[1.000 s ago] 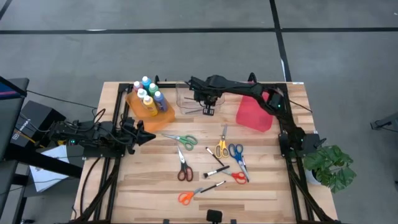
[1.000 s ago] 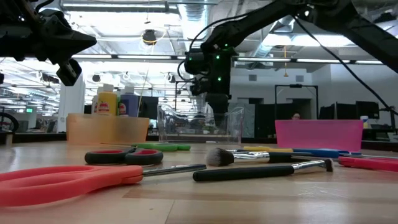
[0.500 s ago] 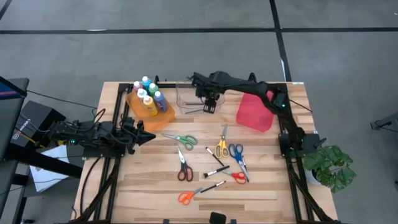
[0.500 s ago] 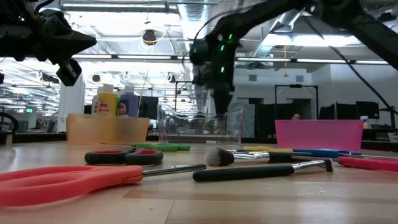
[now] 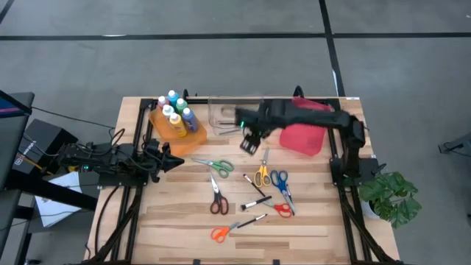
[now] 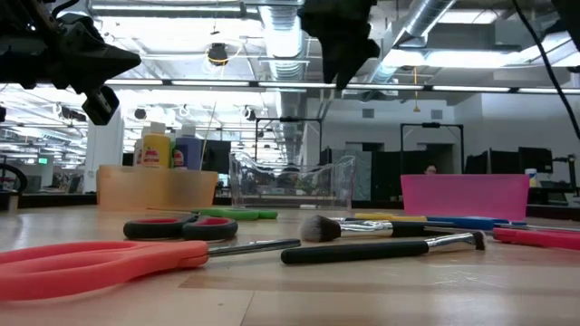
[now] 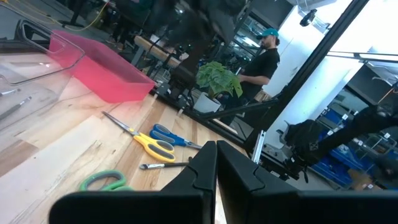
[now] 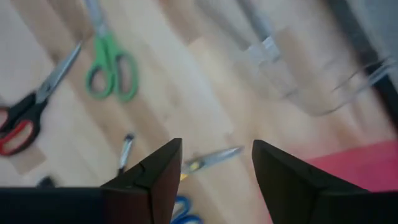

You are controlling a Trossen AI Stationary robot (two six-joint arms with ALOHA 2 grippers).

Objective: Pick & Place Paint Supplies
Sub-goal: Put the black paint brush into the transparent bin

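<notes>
Clear plastic is standing free again at the table's far middle: the right gripper (image 5: 250, 140), which a second ago was reaching down inside the clear bin (image 5: 224, 118), is now hanging above bare wood just in front of that bin, between it and the yellow-handled scissors (image 5: 261, 174). Its fingers, shut then, are now standing wide apart and gripping nothing, as the right wrist view shows. A thin dark paintbrush (image 5: 229, 131) is lying in the clear bin. In the low view the arm is now showing only near the top edge, clear of the bin.

Everything else is lying as before. Paint bottles (image 5: 175, 112) are standing in the orange bin (image 5: 193, 137) at the far left; the pink-red bin (image 5: 302, 137) is sitting at the far right. Green-handled scissors (image 5: 215, 165), red-and-black scissors (image 5: 217, 197), blue-handled scissors (image 5: 280, 182), orange-handled scissors (image 5: 224, 231) and loose paintbrushes (image 5: 254, 202) are lying spread across the table's middle and near part. The left gripper (image 5: 175, 162) is waiting at the table's left edge, fingers pressed together and empty.
</notes>
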